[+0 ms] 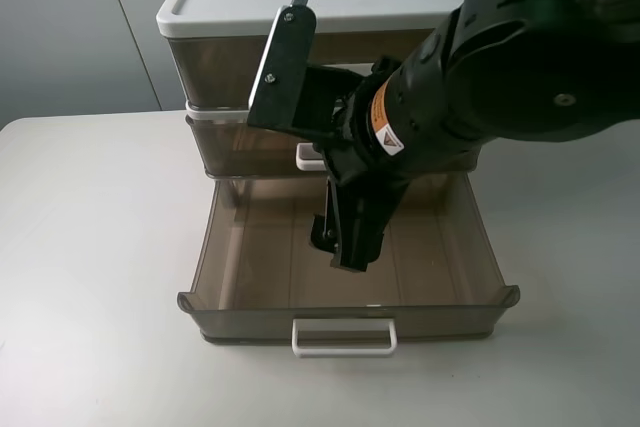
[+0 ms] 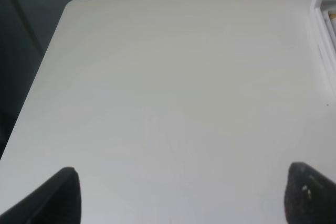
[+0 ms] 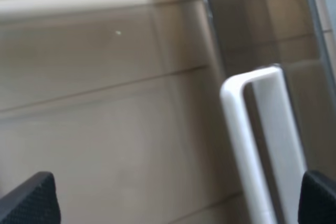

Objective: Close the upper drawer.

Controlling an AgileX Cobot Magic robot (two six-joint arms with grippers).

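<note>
Right gripper (image 1: 342,252), jaws apart, hangs over the pulled-out bottom drawer (image 1: 345,322); the white handle (image 1: 308,157) of the drawer above (image 1: 245,147) lies just behind it; left gripper (image 2: 186,195), also open, is well away

Operator: Item 1, support surface?
Technician: A white table (image 1: 90,247) with a plain matte top. It occupies the left and lower parts of the high view. Its rounded corner (image 2: 73,4) shows in the left wrist view.
Operator: Item 2, background?
Technician: A grey panelled wall (image 1: 60,27) spans the upper left of the high view. One seam (image 1: 128,27) runs down it, slightly slanted. Beside the table's edge, the left wrist view shows a dark strip (image 2: 13,77); detail not discernible.
</note>
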